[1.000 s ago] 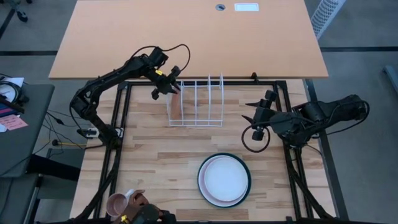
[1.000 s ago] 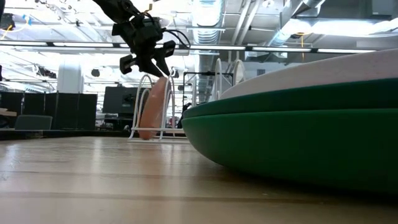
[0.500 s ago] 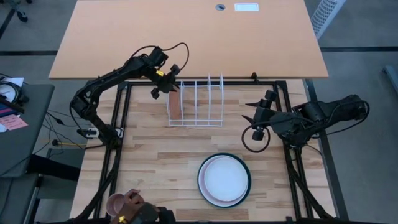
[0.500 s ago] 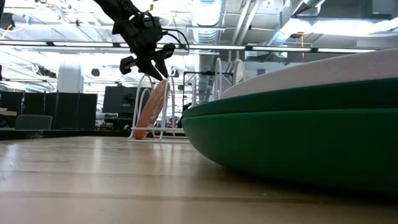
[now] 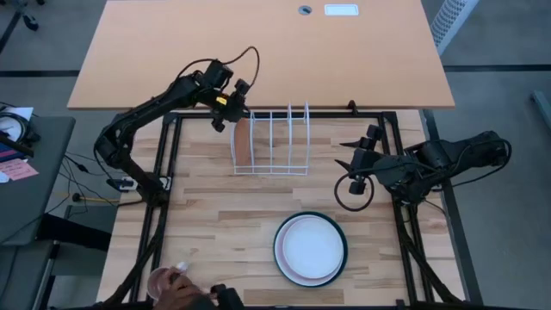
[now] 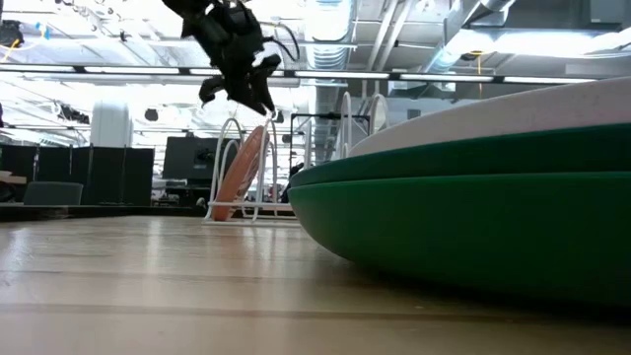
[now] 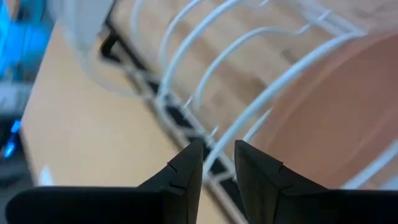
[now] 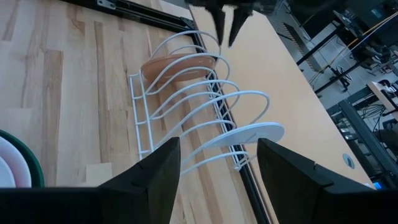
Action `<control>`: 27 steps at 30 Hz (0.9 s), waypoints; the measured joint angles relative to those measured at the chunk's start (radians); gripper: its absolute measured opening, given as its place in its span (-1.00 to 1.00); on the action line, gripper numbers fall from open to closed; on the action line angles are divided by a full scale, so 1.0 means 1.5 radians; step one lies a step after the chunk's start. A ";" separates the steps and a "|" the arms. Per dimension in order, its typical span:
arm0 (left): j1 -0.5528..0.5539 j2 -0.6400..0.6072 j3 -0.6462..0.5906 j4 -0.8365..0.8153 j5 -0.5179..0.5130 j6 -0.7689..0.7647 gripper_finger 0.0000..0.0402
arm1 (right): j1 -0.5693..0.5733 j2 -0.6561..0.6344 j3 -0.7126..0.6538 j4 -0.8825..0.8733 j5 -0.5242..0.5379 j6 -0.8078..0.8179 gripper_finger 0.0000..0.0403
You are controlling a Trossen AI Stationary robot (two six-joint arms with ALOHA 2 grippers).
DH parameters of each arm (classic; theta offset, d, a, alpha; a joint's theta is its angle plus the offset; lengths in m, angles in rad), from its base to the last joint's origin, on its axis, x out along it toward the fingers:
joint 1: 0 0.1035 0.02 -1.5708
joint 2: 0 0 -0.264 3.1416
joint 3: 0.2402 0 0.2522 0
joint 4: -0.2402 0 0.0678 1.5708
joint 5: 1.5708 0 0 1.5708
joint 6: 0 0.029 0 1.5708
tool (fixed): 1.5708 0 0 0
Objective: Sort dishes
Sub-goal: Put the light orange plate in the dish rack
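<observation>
Three plates [image 5: 310, 250] lay stacked flat near the counter's [image 5: 215, 215] front edge, awaiting sorting. One orange-brown plate [image 5: 244, 142] stood on edge in the rack's [image 5: 271, 138] leftmost slot, leaning on the wires, faces toward the side edges. Left tool [image 5: 225, 116] hovered above it, narrowly parted, empty. Right tool [image 5: 344, 159] waited open by the right edge.

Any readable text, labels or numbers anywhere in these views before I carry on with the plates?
None can be read.
White label on the far tabletop: too small to read.
Pink paper on the side desk: any writing too small to read.
Plates and rack: no markings visible.
</observation>
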 joint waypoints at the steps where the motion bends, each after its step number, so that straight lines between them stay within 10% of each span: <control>1: -0.008 -0.008 0.006 0.000 -0.026 -0.026 -0.58 | 0.000 0.000 0.000 -0.002 0.000 0.000 0.08; 12: -0.077 -0.141 0.028 -0.030 -0.197 -0.724 -0.70 | 0.003 0.000 0.000 -0.011 0.000 0.001 0.08; 27: -0.054 -0.379 -0.290 -0.018 -0.314 -1.081 -0.83 | 0.006 0.000 0.000 -0.013 0.000 0.001 0.08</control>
